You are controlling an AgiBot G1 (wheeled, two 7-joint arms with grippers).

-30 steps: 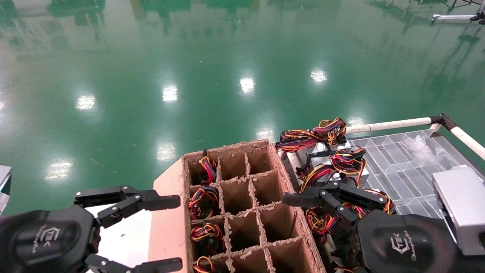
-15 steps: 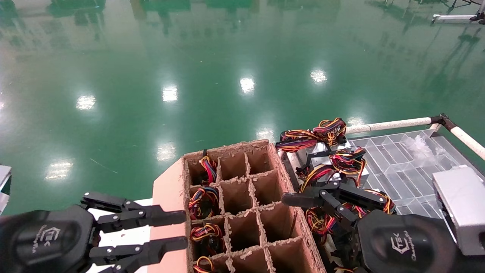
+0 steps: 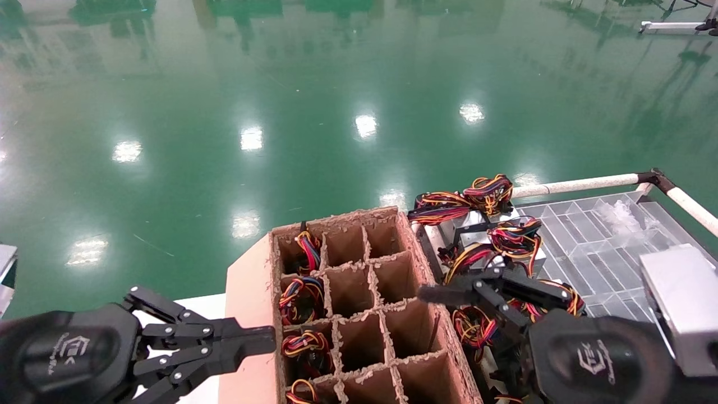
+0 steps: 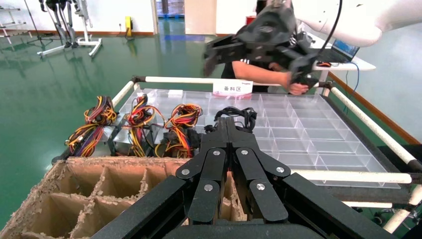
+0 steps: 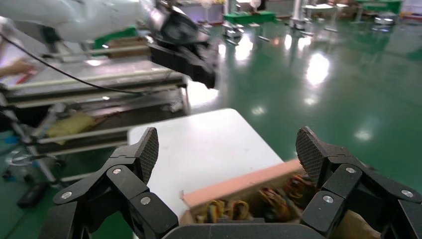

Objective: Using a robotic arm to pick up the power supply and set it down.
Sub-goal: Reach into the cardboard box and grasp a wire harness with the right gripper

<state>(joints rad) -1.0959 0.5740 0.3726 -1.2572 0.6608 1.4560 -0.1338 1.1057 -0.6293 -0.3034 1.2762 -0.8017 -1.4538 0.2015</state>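
Left gripper (image 3: 261, 342): low at the near left, over the white table (image 3: 193, 308), reaching toward the left wall of the cardboard divider box (image 3: 392, 221); its fingers (image 4: 226, 134) are pressed together with nothing between them.
Right gripper (image 3: 477, 300): low at the near right, wrist pointing forward-left, hovering over the heap of power supplies (image 3: 482, 224) beside the box; its fingers (image 5: 144, 149) are spread wide, holding nothing.
Power supplies: silver boxes with coloured wire bundles, piled at the left end of the clear compartment tray (image 3: 606, 247), just right of the box.
Box cells: the left column holds wire bundles (image 3: 300, 297); the rest look bare.
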